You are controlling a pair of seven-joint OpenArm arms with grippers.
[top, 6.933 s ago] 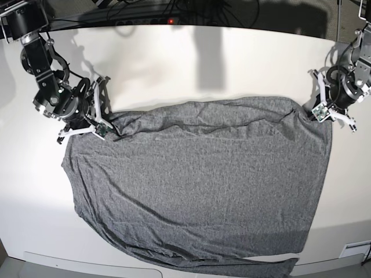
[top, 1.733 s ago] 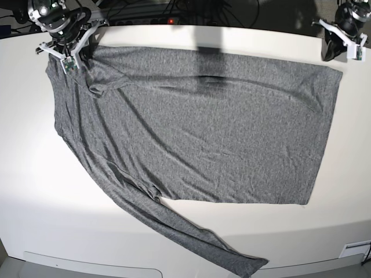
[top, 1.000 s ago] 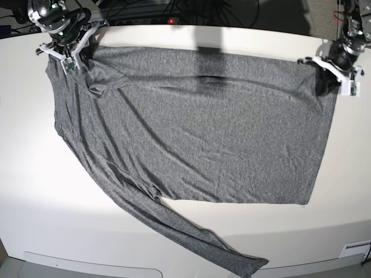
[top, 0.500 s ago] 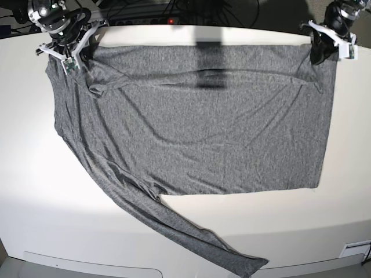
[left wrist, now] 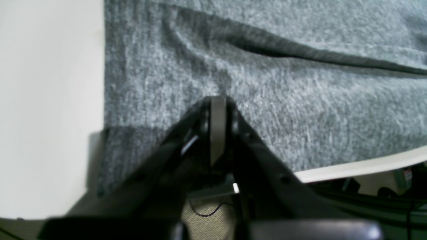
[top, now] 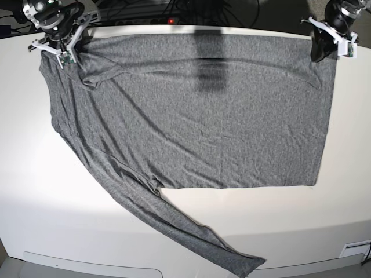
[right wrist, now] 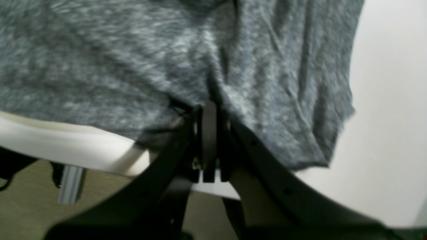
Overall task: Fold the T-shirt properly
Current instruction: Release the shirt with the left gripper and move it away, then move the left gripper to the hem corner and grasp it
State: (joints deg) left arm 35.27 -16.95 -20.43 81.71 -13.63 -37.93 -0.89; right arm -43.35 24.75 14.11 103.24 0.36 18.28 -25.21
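The T-shirt [top: 197, 110] lies spread flat on the white worktop [top: 69, 220]; one sleeve trails toward the near edge. The left end effector [top: 320, 53] and the right end effector [top: 65, 51] are each clamped on a far corner.

No legible text, label, brand, number or sign appears in any view; the T-shirt [top: 197, 110] beneath both grippers is plain and unprinted.

T-shirt [top: 191, 110] farther back, flatter than before.

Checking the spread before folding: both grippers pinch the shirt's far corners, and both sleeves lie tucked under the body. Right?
Not quite. Both grippers do pinch the T-shirt, but the base view shows one sleeve trailing out toward the near table edge, not tucked under.
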